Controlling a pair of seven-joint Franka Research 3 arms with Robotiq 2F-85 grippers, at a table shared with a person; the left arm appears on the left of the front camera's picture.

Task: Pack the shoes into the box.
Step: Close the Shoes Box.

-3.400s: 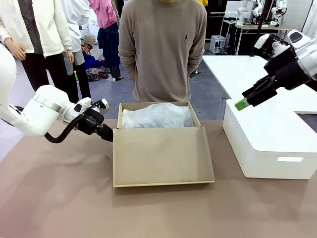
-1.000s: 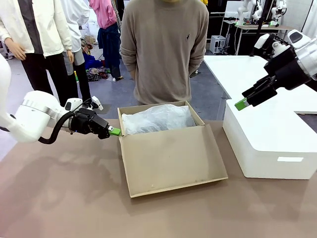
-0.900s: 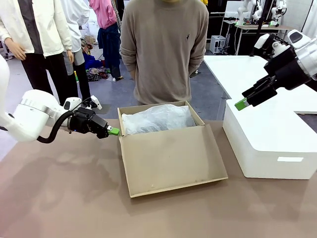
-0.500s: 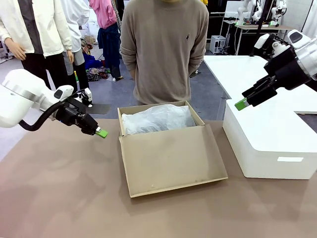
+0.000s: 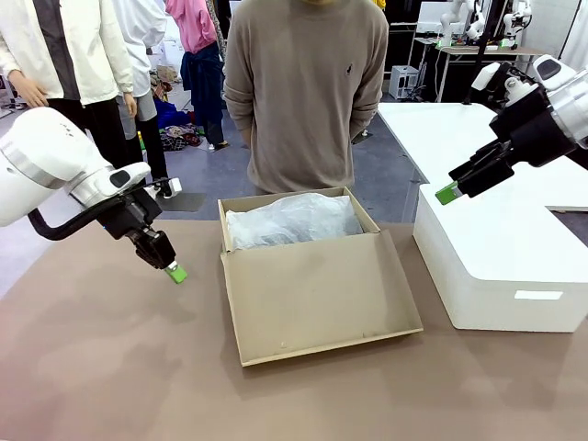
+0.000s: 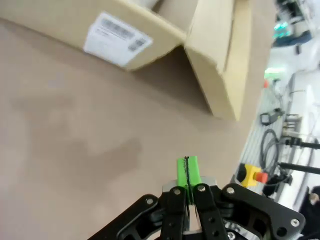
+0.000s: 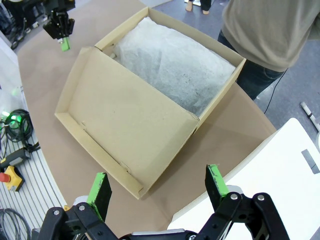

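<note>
Brown cardboard box (image 5: 317,294) in the middle of the matte desk (image 5: 110,367), hinged flap lying open, crumpled white tissue paper (image 5: 289,220) filling it, smooth white rounded box (image 5: 496,266) alongside, left fingers (image 5: 175,273) pressed together, empty, over the desk left of the box, right fingers (image 5: 447,193) spread wide, empty, above the white rounded box

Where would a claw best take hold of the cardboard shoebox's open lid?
Probably the upturned lip along the lid's free edge, approached from the robot's side: the lid slopes down to the table, hinged at the shoebox's near wall, leaving that lip raised to pinch.
</note>
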